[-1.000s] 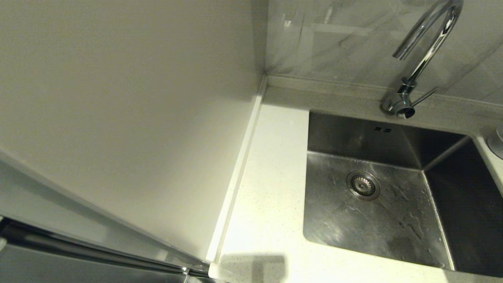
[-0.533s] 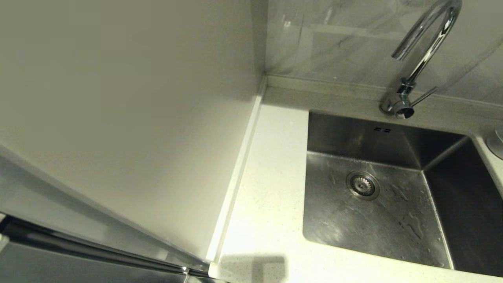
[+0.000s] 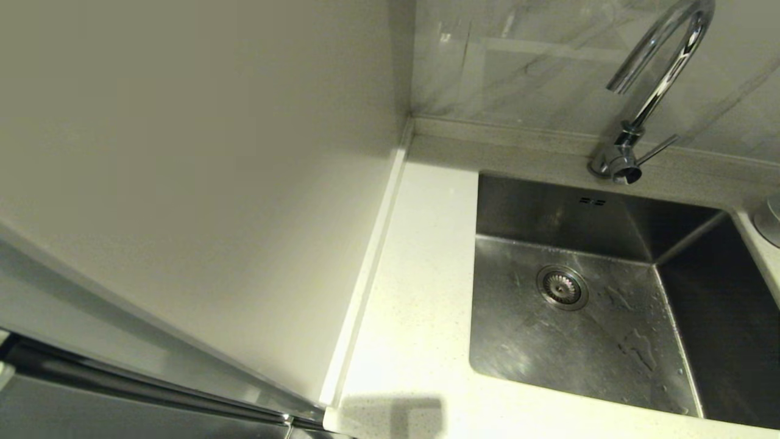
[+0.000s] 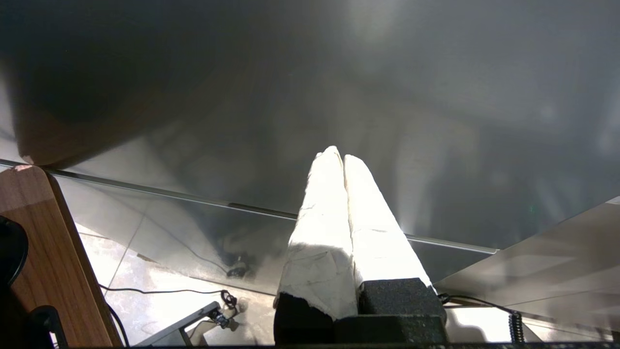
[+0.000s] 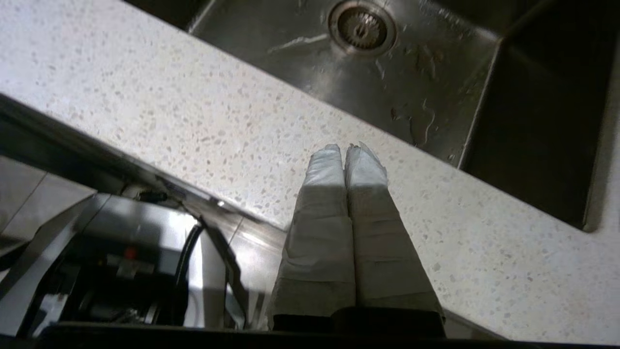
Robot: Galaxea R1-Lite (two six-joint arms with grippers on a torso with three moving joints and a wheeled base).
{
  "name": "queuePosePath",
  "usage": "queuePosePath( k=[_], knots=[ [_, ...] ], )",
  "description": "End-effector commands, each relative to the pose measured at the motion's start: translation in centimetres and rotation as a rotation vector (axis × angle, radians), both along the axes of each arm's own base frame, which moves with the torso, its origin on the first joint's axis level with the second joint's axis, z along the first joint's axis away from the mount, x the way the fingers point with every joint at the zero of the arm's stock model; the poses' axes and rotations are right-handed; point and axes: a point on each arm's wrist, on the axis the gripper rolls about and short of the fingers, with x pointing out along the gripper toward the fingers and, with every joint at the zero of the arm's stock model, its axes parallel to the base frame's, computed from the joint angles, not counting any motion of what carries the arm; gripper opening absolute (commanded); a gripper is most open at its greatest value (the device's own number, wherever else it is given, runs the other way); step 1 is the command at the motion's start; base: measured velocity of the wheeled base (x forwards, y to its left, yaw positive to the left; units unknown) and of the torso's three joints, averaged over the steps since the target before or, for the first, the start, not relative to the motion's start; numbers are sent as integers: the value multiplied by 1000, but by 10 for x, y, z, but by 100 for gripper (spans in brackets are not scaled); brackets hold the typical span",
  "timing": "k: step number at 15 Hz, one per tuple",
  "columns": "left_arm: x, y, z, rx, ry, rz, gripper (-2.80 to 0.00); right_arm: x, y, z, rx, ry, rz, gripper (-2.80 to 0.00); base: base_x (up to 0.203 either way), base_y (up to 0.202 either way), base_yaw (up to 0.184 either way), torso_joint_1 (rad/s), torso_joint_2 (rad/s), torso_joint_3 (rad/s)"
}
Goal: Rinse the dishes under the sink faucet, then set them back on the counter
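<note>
Head view: sink [image 3: 688, 305] on the right, empty but for water streaks and the drain [image 3: 562, 287]; faucet [image 3: 652, 91] arching over the back edge, no water running. Speckled counter [image 3: 420, 292] along the sink's left and front. No bowls anywhere in any view, so no telling where the dishes sit. Neither arm in this view.

Right wrist view: right gripper [image 5: 347, 151] with taped fingers [image 5: 323, 203] pressed together, holding nothing, hanging over the counter's front strip [image 5: 160, 111] just short of the sink. Drain [image 5: 362, 26] straight ahead of the fingertips, across the near rim.

Left wrist view: left gripper [image 4: 338, 157] likewise closed and empty, pointed at a blank grey panel [image 4: 436, 97] with floor and cables below, well off to the side of the work.

Judged from this: right arm clearly the nearer to sink and faucet, basin lying directly forward of it. Wet basin and bare counter suggestive of either a finished rinse or bowls parked out of sight; impossible to say which. Next move dependent on finding a bowl first.
</note>
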Motion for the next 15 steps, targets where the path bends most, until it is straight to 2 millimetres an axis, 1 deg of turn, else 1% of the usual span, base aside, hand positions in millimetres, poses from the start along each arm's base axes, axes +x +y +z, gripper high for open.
queuePosePath(
  k=[1, 5, 15],
  knots=[
    [0, 0, -1, 0, 3, 0, -280, -8, 0, -3, 18, -113, -7, -280, 0, 0, 0, 0, 0, 0],
    [0, 0, -1, 0, 3, 0, -280, -6, 0, -6, 138, -99, -39, -280, 0, 0, 0, 0, 0, 0],
    [0, 0, -1, 0, 3, 0, -280, -6, 0, -6, 147, -98, -46, -280, 0, 0, 0, 0, 0, 0]
  ],
)
